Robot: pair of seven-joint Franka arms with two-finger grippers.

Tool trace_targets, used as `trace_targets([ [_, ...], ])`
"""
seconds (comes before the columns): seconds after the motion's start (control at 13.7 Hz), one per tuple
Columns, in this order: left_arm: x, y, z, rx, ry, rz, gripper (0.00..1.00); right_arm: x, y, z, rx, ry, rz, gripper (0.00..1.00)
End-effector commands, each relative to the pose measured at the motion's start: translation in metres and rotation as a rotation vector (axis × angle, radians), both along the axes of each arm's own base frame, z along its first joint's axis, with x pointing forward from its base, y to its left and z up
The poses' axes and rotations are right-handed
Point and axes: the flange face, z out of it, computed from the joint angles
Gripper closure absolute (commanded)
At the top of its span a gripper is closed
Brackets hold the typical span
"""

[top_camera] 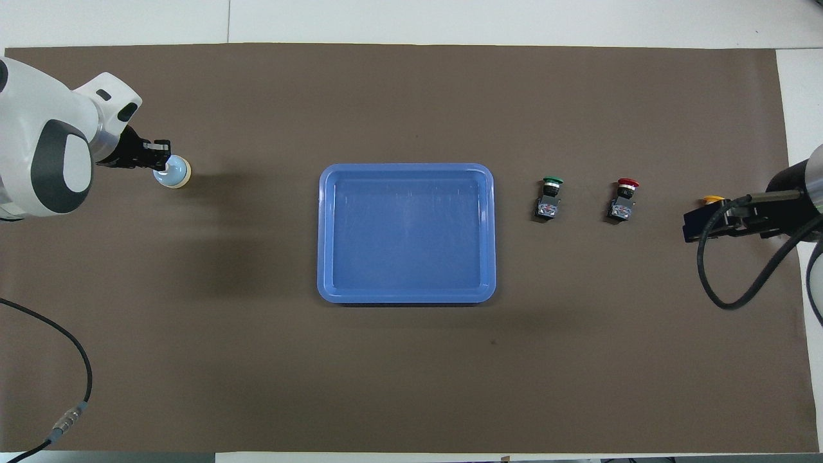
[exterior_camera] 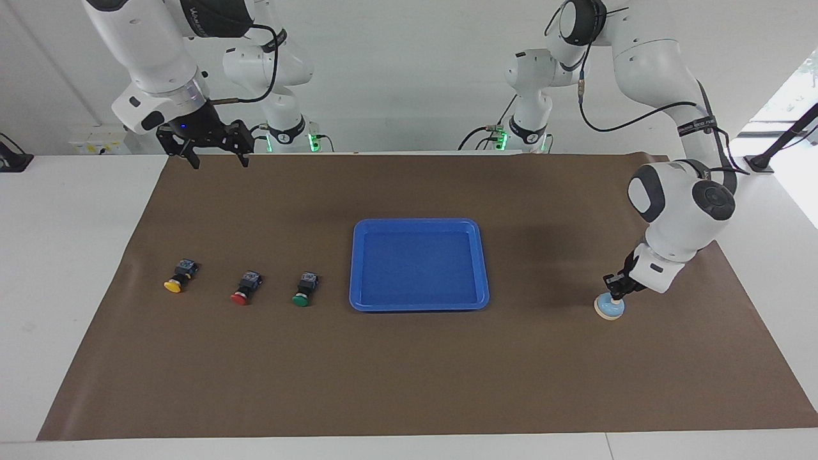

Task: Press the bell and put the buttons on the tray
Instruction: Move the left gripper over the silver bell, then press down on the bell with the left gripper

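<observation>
My left tool (exterior_camera: 615, 294), clenched, tip on the bell (exterior_camera: 609, 308); my right tool (exterior_camera: 216, 158), released, waits raised over the desk's (exterior_camera: 77, 255) brown mat (exterior_camera: 409, 370).

Yellow button (top_camera: 711, 199) mostly under right claw (top_camera: 697, 226)

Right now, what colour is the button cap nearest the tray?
Green, on the button beside the tray; clearest in the overhead view.
</observation>
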Motion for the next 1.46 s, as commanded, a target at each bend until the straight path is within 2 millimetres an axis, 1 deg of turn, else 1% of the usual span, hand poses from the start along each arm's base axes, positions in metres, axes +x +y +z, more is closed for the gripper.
trace_targets([
  [0.0,-0.002,0.0,-0.001,0.031,-0.017,0.004,1.0,-0.002,-0.004,0.002,0.011,0.008,0.011,0.0],
  [0.22,0.0,0.002,0.0,0.032,-0.04,0.006,1.0,-0.002,-0.004,0.001,0.011,0.01,0.011,0.0],
  [0.29,0.001,0.002,-0.005,0.031,-0.034,0.006,1.0,-0.002,-0.004,0.001,0.011,0.01,0.011,0.0],
  [0.44,0.001,0.002,-0.005,0.031,-0.039,0.006,1.0,-0.002,-0.004,0.001,0.011,0.01,0.011,0.0],
  [0.51,0.001,0.002,-0.007,0.031,-0.037,0.006,1.0,-0.002,-0.004,0.001,0.011,0.01,0.011,0.0],
  [0.81,-0.008,0.002,-0.034,0.028,-0.06,0.008,1.0,-0.002,-0.004,0.001,0.011,0.01,0.011,0.0],
  [0.88,-0.009,0.002,-0.038,0.028,-0.063,0.008,1.0,-0.001,-0.004,0.0,0.011,0.011,0.011,0.0],
  [1.1,-0.009,0.002,-0.037,0.028,-0.057,0.006,1.0,-0.002,-0.004,0.001,0.011,0.01,0.011,0.0],
  [1.17,-0.009,0.002,-0.035,0.029,-0.054,0.006,1.0,-0.002,-0.004,0.001,0.011,0.01,0.011,0.0],
  [1.25,-0.008,0.002,-0.021,0.03,-0.043,0.006,1.0,-0.002,-0.004,0.002,0.011,0.008,0.011,0.0],
  [1.32,-0.01,0.006,0.0,0.033,-0.016,0.012,1.0,-0.002,-0.004,0.001,0.011,0.01,0.011,0.0],
  [1.39,-0.015,0.009,0.032,0.035,-0.016,0.012,1.0,-0.002,-0.004,0.001,0.011,0.01,0.011,0.0],
])
